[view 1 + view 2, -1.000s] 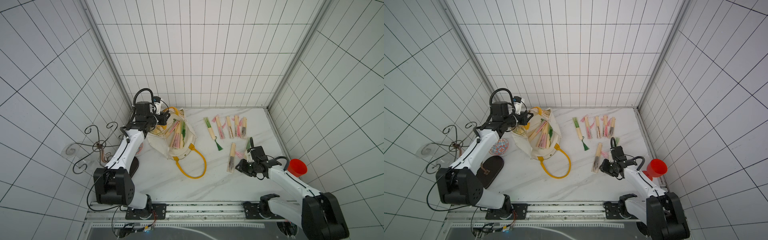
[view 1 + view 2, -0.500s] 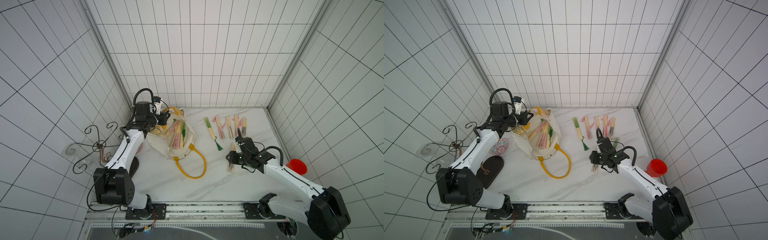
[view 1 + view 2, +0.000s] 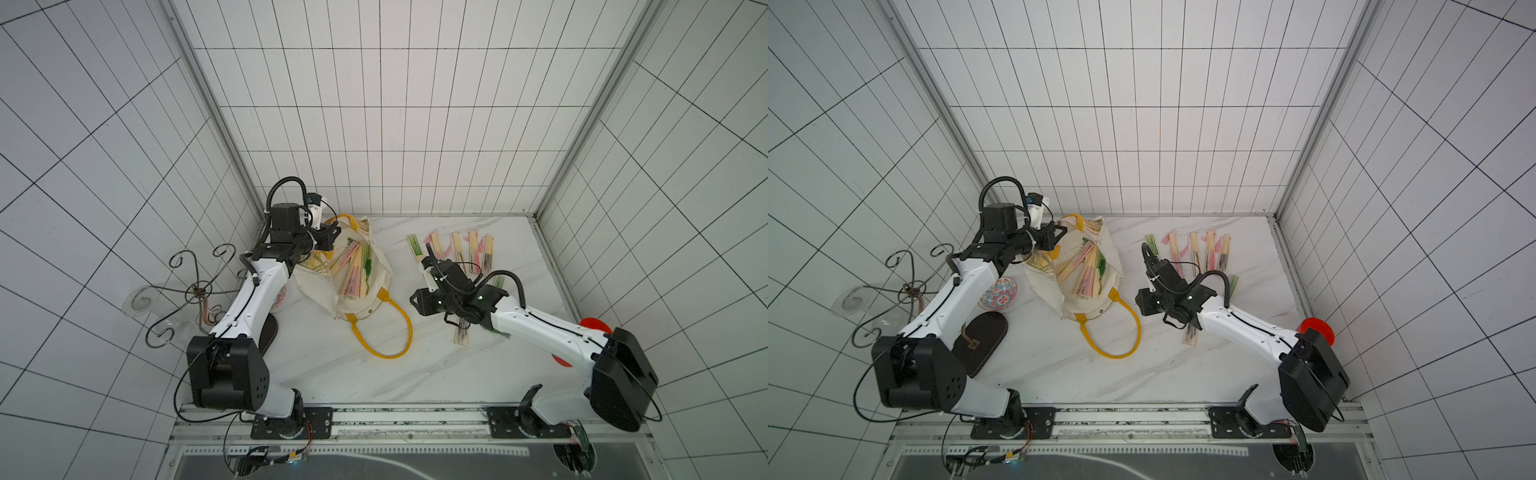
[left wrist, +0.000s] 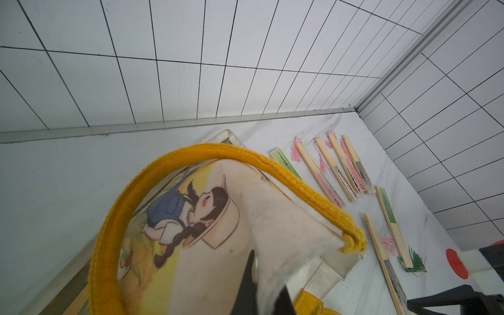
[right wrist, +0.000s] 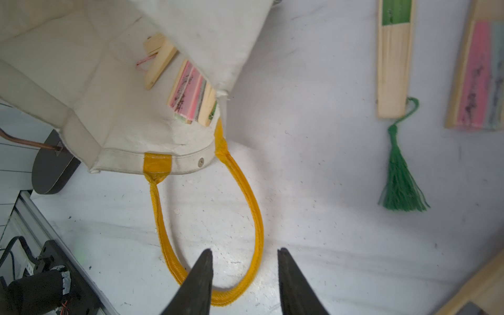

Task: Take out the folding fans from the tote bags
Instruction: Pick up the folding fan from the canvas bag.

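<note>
Inside tote bag (image 3: 318,293), folding fans (image 3: 355,275)

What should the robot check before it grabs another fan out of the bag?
1. Left gripper pinches the tote bag edge, mouth held open: ok.
2. Right gripper open and empty: ok.
3. Fans in the bag visible to grab: ok.
4. Way to the mouth free: cannot tell; the yellow handle lies between it and the right gripper.
5. Taken-out fans lie apart from the bag: ok.
</note>
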Tool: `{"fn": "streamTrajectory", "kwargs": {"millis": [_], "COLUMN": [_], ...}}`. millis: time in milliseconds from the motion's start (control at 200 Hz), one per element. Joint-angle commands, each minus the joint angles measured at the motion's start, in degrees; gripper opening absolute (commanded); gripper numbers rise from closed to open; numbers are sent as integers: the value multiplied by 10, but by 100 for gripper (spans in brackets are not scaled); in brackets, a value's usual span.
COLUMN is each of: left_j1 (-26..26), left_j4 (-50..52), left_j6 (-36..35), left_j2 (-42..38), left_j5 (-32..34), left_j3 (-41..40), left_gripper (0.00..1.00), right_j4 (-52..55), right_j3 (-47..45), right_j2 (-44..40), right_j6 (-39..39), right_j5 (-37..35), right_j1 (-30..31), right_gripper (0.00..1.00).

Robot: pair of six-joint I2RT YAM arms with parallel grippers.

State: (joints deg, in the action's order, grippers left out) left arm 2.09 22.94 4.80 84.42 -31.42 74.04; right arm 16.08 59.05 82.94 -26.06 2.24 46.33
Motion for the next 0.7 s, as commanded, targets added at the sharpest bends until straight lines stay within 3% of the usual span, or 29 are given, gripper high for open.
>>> {"fn": "streamTrajectory", "kwargs": {"millis": [0,295,695], "left_j1": [-2,-2,-2], "left_j4": [-40,-44,-48], "left_j6": [6,12,21], "left_j2": [-1,-1,0], "left_j5": [-21,-23,-32], "left_j3": [19,19,18], "left_gripper": [0,0,0], "right_j4": [-21,0,59], "right_j3": [101,249,392], "right_j2": [36,181,344], "right_j6": [33,109,97], "right_j5": [-20,-77,-134], "right_j1": [36,111,114], "right_gripper": [40,39,39]}}
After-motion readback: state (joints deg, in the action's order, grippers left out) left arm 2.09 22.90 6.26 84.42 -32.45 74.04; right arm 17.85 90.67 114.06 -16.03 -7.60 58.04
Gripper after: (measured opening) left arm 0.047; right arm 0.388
